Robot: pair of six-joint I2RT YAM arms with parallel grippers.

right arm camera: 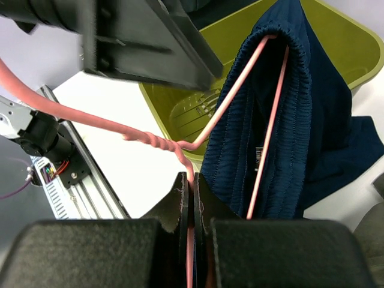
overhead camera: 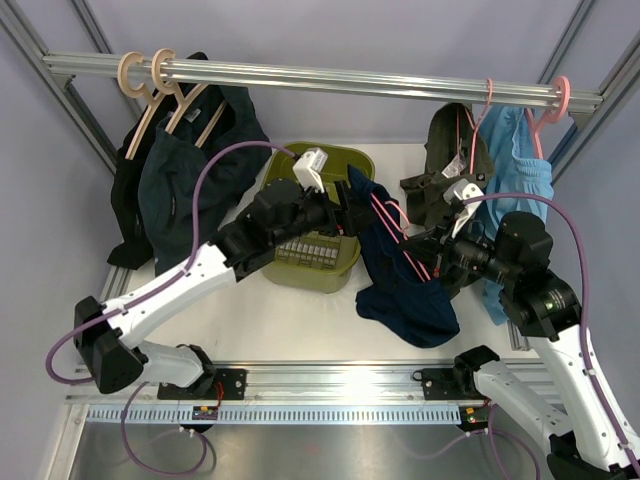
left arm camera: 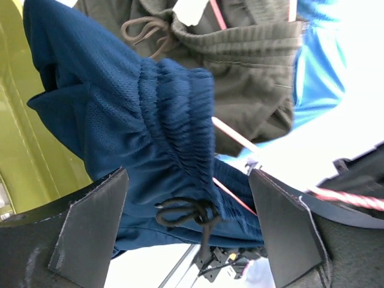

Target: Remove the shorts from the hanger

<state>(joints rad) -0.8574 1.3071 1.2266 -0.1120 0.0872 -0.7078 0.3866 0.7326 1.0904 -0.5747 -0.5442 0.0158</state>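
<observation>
1. As I judge it, the step in hand is sliding the shorts (overhead camera: 400,270) off the hanger (right arm camera: 228,108). They hang mid-worktop, just right of the green basket (overhead camera: 300,268), with the legs trailing toward the near edge.
2. To do it well, my right claw (right arm camera: 192,198) should hold the wire steady. My left claw (left arm camera: 189,222) should close on the gathered waistband, not the drawstring, and draw it off the wire's end toward the far left corner.
3. My right claw is pressed together on the pink wire, just below its twisted neck.
4. My left claw is spread wide with the waistband between its fingers, gripping nothing yet.
</observation>
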